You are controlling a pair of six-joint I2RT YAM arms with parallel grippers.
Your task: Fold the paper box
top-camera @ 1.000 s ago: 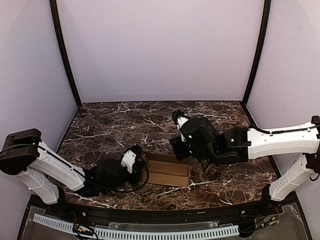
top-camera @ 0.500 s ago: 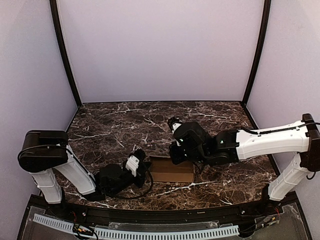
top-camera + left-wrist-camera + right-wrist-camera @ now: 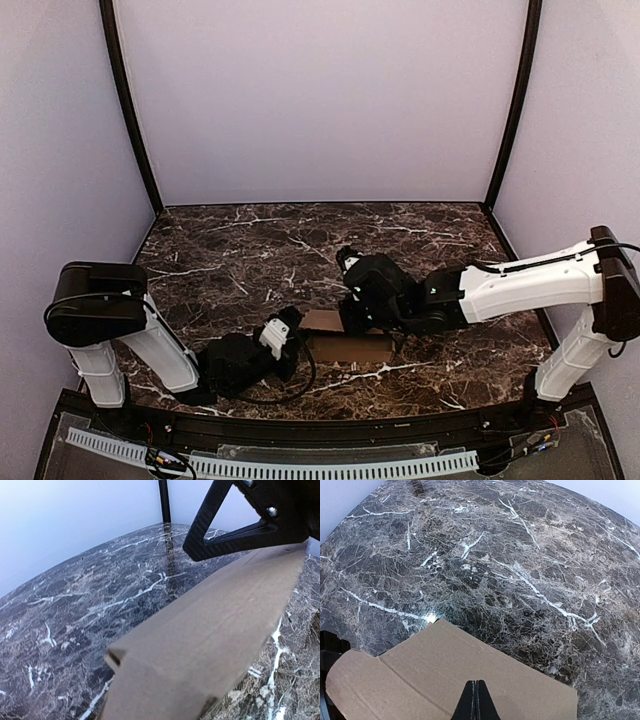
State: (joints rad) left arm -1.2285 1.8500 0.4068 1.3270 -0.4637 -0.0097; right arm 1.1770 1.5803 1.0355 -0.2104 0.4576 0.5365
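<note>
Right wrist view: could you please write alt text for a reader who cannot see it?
The brown paper box, a flat cardboard sheet with a crease, fills the lower edge over a dark marble table with white veins. The right gripper, shut, points over it at bottom centre.

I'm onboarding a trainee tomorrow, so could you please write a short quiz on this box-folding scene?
1. True or false: the paper box is printed with coloured lettering.
2. The jaws of the right gripper are: A wide open, B shut, C out of view.
3. Fill in: in the top view, the left gripper meets the box at its ___ end.
Key: 1 false; 2 B; 3 left.
</note>
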